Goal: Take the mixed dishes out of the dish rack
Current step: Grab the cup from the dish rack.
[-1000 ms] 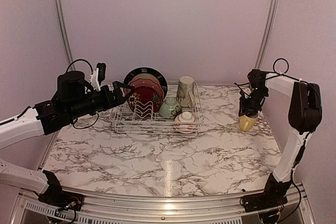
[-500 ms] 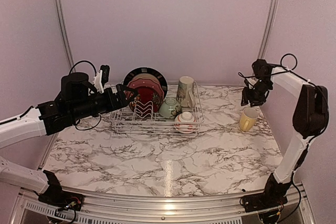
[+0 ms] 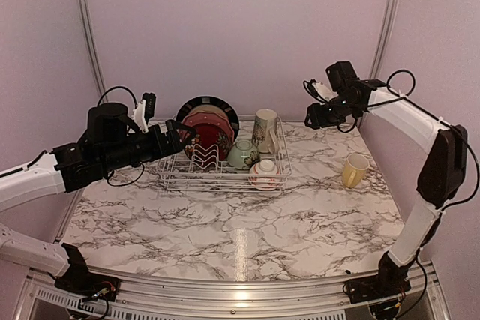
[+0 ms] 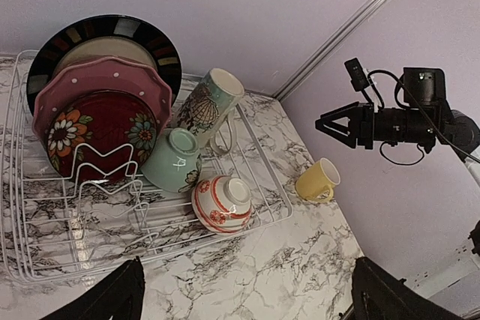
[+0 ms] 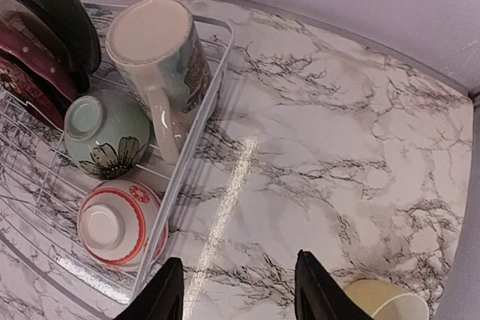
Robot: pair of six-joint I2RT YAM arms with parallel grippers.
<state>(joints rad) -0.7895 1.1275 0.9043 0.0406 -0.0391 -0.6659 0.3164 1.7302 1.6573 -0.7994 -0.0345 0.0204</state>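
Quick count: six pieces in the dish rack (image 3: pixel 174 177) and one out on the table (image 3: pixel 247 222). In the rack that's three plates, one tall mug (image 4: pixel 209 103), one green flowered cup (image 4: pixel 174 171) and one red-white bowl (image 4: pixel 223 203).

The rack's long side runs left to right across the table, toward the back. The black-rimmed plate (image 4: pixel 146 31), pink dotted plate (image 4: pixel 56 88) and dark-red plate (image 4: pixel 97 129) stand on edge at its left end, stacked front to back. The tall mug leans in the far right corner. The bowl sits foot-up at the front right.

The left gripper (image 3: pixel 182 134) hangs high in the air, short of the rack and well away from the plates, jaws spread wide, nothing in them.

The right gripper (image 3: pixel 310 117) hangs in the air off the rack's right end, open and empty too. The yellow mug (image 3: pixel 354 170) stands on the table well to the rack's right.
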